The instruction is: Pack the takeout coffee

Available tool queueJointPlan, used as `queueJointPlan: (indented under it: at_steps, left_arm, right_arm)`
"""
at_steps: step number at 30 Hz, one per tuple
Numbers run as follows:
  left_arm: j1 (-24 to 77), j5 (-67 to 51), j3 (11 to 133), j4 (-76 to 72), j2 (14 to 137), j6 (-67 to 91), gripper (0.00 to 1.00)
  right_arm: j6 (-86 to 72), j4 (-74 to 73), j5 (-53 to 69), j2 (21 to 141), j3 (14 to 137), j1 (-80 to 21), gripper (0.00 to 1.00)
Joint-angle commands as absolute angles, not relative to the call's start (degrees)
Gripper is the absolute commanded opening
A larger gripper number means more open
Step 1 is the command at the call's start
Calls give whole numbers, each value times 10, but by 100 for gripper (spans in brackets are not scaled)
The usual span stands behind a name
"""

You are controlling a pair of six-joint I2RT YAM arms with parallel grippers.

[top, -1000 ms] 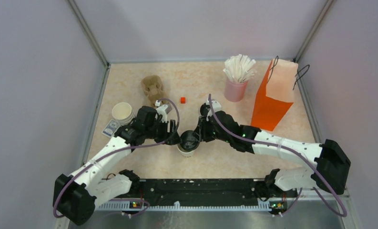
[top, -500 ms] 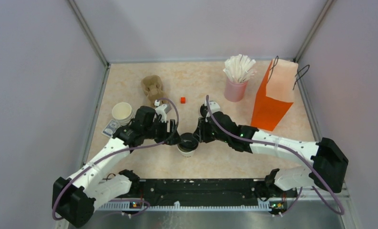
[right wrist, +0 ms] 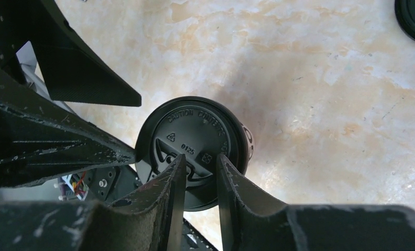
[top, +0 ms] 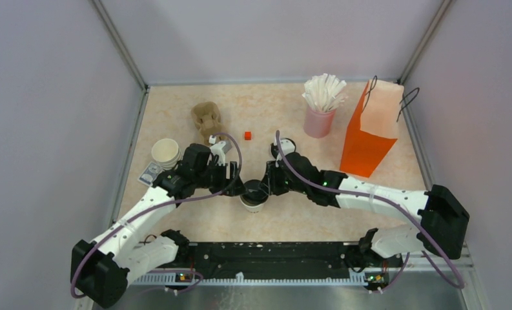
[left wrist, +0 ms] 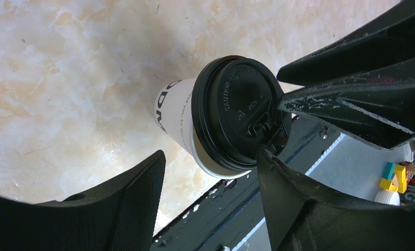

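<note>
The takeout coffee [top: 254, 194] stands upright on the table between the two arms, a pale printed paper cup under a round black lid [left wrist: 239, 112]. My left gripper [left wrist: 210, 157] is open. Its fingers straddle the cup's near side, the right finger touching the lid's rim and the left pad clear of the cup wall. My right gripper [right wrist: 201, 158] sits over the lid [right wrist: 192, 141], its fingers drawn almost together with a narrow gap and their tips resting on the lid's top. In the top view the grippers meet at the cup, the left gripper [top: 235, 187] and the right gripper [top: 266, 186].
An orange paper bag [top: 368, 132] stands open at the back right, beside a pink cup of white straws [top: 320, 116]. A stack of lidless cream cups [top: 166, 152], a brown pulp carrier [top: 206, 119] and a small red block [top: 247, 135] lie behind. A spare black lid [right wrist: 414, 18] lies nearby.
My right gripper has moved a little down over the cup's lid. The left gripper and the cup have stayed where they were.
</note>
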State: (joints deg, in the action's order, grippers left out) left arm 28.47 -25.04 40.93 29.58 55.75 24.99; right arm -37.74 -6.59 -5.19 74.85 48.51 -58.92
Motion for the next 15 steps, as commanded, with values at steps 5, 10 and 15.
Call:
queueJointPlan:
  at_steps: [5,10,15]
  left_arm:
    - [281,-236,417,293,544,260,70]
    - [279,-196,417,301,533,291,70]
    - [263,-197,418,294,521,319,74]
  right_arm:
    - [-357,-29,-31,747,507,-614,27]
    - [-327,-19,-16,755,518,-626,37]
    - [-303,-24,-8,773,534,-637,39]
